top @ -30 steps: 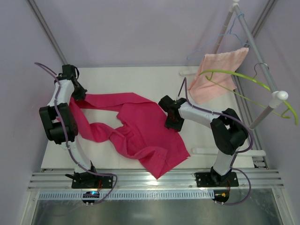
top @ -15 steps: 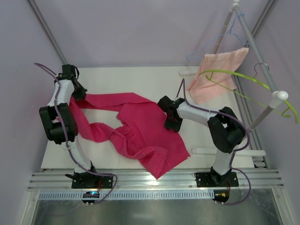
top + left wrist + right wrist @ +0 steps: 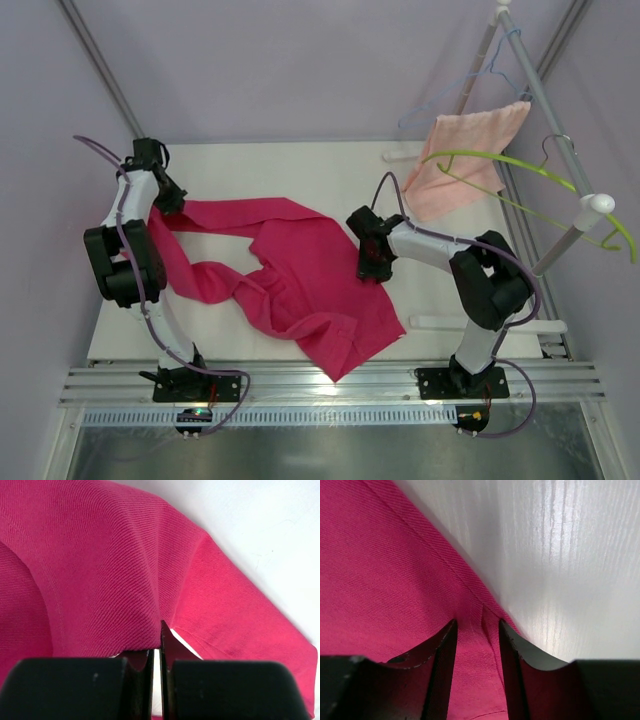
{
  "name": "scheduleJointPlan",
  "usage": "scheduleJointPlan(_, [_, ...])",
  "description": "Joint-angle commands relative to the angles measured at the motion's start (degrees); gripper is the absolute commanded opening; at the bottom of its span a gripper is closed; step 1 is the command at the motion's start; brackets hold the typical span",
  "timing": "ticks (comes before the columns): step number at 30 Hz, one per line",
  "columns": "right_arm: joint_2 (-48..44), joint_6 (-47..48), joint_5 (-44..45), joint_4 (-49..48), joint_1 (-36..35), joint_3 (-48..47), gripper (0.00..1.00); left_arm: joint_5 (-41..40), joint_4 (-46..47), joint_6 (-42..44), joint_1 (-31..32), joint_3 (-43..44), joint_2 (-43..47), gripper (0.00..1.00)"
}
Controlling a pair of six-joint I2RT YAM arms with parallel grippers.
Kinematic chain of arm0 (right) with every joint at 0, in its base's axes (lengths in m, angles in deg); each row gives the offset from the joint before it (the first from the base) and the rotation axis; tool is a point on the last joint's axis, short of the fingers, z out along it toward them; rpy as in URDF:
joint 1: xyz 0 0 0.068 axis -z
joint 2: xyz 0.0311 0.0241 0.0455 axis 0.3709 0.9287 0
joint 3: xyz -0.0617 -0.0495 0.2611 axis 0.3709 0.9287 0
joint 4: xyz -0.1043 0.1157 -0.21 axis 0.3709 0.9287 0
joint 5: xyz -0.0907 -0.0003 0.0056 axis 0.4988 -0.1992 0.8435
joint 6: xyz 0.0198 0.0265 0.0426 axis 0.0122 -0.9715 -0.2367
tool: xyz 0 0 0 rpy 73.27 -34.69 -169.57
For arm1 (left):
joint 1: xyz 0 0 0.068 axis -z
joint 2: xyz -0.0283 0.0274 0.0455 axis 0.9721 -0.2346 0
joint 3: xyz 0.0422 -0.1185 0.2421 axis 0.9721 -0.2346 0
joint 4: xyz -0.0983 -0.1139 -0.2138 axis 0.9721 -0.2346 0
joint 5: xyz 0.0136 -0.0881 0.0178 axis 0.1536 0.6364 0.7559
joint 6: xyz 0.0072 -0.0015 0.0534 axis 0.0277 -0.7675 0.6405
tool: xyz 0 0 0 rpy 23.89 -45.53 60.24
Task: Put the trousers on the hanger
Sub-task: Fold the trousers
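The right gripper (image 3: 375,262) has slid a little to the right and nearer since a moment ago, and the cable looping off its wrist is arching wider; the cloth has not shifted.

Nearest to me, the ribbed aluminium rail (image 3: 330,384) is carrying both arm bases along the near edge of the white table (image 3: 300,165). Just beyond it, the bright magenta-pink fabric trousers (image 3: 300,270) are lying crumpled across the middle of the table, one corner reaching towards the near edge and two long legs trailing off to the left.

The right gripper is pressing down on the right-hand edge of the trousers. In its wrist view (image 3: 475,625) the two dark fingers are standing apart, straddling the stitched hem, with pink cloth filling the gap and bare table just to the right.

Farther back on the left, the left gripper (image 3: 168,207) is pinching the end of the far trouser leg. Its wrist view (image 3: 160,630) is showing the fingers pressed together, with the fabric gathering to a point at their tips.

At the far right, well apart from the trousers, the thin lime-green clothes hanger (image 3: 478,153) is hanging off a slanted grey rack pole (image 3: 545,100). A pale salmon-pink towel (image 3: 470,130) is draping behind it.
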Motion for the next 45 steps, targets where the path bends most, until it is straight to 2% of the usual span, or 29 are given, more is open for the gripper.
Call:
scheduleJointPlan(1, [-0.90, 4.26, -3.21, -4.41, 0.13, 2.20, 0.40, 0.88, 1.39, -1.01, 0.80, -0.82, 3.01, 0.00])
scheduleJointPlan(6, [-0.55, 8.82, -5.15, -7.93, 0.13, 3.17, 0.23, 0.18, 1.65, -0.83, 0.72, -1.88, 2.84, 0.00])
scheduleJointPlan(7, [-0.11, 9.80, -4.80, -7.76, 0.21, 2.64, 0.13, -0.08, 1.48, -0.83, 0.72, -1.53, 2.83, 0.00])
scheduleJointPlan(9, [1.11, 13.30, -1.49, -5.49, 0.13, -0.16, 0.04, -0.43, 1.21, -0.57, 0.80, -1.09, 2.48, 0.00])
scheduleJointPlan(11, [2.26, 15.60, 4.04, -2.06, 0.13, -5.67, 0.04, -2.35, 0.43, -0.22, 0.80, 0.40, 2.13, 0.00])
scheduleJointPlan(12, [4.53, 17.70, 11.56, 2.92, 0.13, -8.32, 0.04, -3.41, -0.10, 0.13, 0.80, 1.02, 1.87, 0.00])
scheduleJointPlan(15, [9.63, 21.49, 24.43, 11.63, 0.30, -20.71, 0.04, -8.25, -2.12, 1.10, 0.80, 4.88, 0.21, 0.00])
scheduleJointPlan(16, [14.34, 24.19, 32.30, 13.32, 0.39, -24.22, 0.04, -9.04, -2.56, 1.28, 0.72, 6.28, -0.32, 0.00])
scheduleJointPlan(18, [18.59, 28.42, 37.45, 14.04, 1.09, -33.72, 0.04, -10.98, -2.92, 1.54, 0.63, 9.98, -2.34, 0.00])
scheduleJointPlan(19, [23.05, 33.57, 40.17, 13.35, 1.44, -39.58, 0.04, -11.33, -3.09, 1.72, 0.72, 12.08, -3.22, 0.00])
scheduleJointPlan(24, [32.66, 43.97, 46.60, 4.93, 4.69, -55.34, 0.04, -12.65, -4.41, 1.89, 0.63, 18.84, -9.45, 0.00])
scheduleJointPlan(26, [32.32, 52.20, 51.25, -1.92, 4.79, -54.23, 0.04, -12.83, -5.20, 2.07, 0.63, 21.05, -11.13, 0.00])
scheduleJointPlan(27, [31.71, 54.87, 52.84, -10.83, 4.87, -52.83, 0.04, -13.09, -5.29, 2.16, 0.63, 22.63, -11.84, 0.00])
scheduleJointPlan(30, [28.11, 63.74, 53.04, -26.93, 4.96, -47.38, 0.04, -13.44, -5.38, 2.68, 0.54, 24.83, -13.86, 0.00])
scheduleJointPlan(34, [26.69, 67.55, 45.59, -36.93, 5.05, -44.73, 0.06, -13.27, -4.59, 3.03, 0.45, 26.16, -14.92, 0.00])
scheduleJointPlan(38, [31.52, 68.87, 42.84, -35.36, 4.96, -50.24, 0.10, -12.31, -3.80, 3.21, 0.19, 26.86, -15.10, 0.00])
scheduleJointPlan(40, [33.80, 68.00, 42.75, -30.97, 4.88, -52.89, 0.16, -11.51, -3.80, 3.30, 0.19, 26.86, -14.57, 0.00])
scheduleJointPlan(43, [31.02, 61.61, 39.09, -24.13, 4.96, -53.70, 0.29, -11.16, -5.38, 2.95, 0.28, 26.95, -12.73, 0.16])
scheduleJointPlan(44, [29.35, 58.97, 37.49, -21.75, 4.96, -53.52, 0.37, -11.24, -5.47, 2.86, 0.28, 25.99, -11.94, 0.21])
scheduleJointPlan(45, [27.85, 56.33, 35.39, -16.25, 4.79, -53.44, 0.39, -11.42, -5.47, 2.60, 0.36, 25.38, -9.58, 0.27])
